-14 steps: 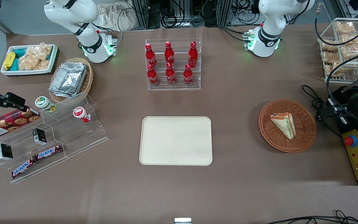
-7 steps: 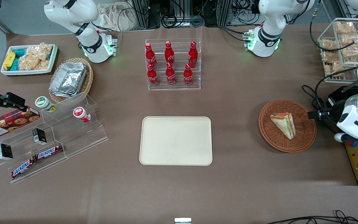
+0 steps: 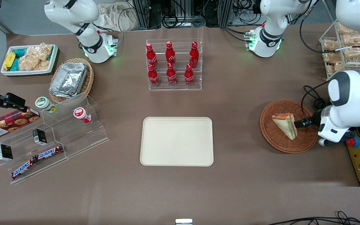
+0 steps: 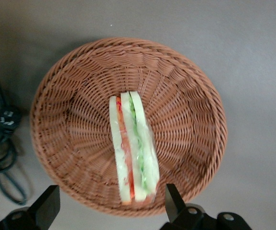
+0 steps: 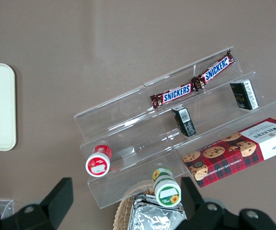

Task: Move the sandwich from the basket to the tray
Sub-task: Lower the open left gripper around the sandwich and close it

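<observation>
The sandwich (image 3: 286, 125), a wrapped triangular wedge with red and green filling, lies in the round reddish-brown basket (image 3: 305, 140). In the left wrist view the sandwich (image 4: 132, 148) lies on its side in the middle of the basket (image 4: 185, 96). My left gripper (image 3: 303, 123) hangs above the basket's edge toward the working arm's end, just beside the sandwich. It is open and empty (image 4: 110, 207), its two black fingers spread wider than the sandwich. The cream tray (image 3: 177, 141) lies bare at the table's middle.
A rack of red bottles (image 3: 172, 64) stands farther from the front camera than the tray. A black cable (image 4: 1, 143) lies on the table beside the basket. A control box with a red button (image 3: 359, 156) lies at the working arm's table end, and a wire rack of snacks (image 3: 345, 47) stands there too.
The left arm has swung in from the working arm's table end toward the basket, and its gripper now hangs over the basket's edge beside the sandwich. The sandwich has not moved.
</observation>
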You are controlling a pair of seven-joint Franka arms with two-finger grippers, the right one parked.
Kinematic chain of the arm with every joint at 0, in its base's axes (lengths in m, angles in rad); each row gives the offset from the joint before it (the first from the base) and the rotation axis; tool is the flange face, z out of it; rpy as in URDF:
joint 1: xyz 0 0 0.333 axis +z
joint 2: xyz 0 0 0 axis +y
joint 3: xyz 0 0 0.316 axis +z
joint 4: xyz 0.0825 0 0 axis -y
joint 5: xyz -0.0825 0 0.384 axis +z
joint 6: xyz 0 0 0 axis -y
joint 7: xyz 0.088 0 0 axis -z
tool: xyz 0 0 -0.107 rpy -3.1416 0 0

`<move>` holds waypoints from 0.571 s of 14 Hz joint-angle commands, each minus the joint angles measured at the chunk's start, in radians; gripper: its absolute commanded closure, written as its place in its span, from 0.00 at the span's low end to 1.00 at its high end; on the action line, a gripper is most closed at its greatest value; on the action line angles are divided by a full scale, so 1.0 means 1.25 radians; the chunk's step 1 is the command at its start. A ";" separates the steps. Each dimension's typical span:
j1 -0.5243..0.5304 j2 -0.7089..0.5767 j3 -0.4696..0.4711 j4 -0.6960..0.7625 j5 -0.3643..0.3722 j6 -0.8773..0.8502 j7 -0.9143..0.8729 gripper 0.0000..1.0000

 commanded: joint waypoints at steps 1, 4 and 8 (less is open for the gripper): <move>0.004 -0.020 -0.005 -0.097 0.001 0.111 -0.088 0.01; 0.004 0.002 -0.005 -0.164 0.004 0.220 -0.126 0.01; 0.004 0.031 -0.005 -0.211 0.005 0.318 -0.134 0.05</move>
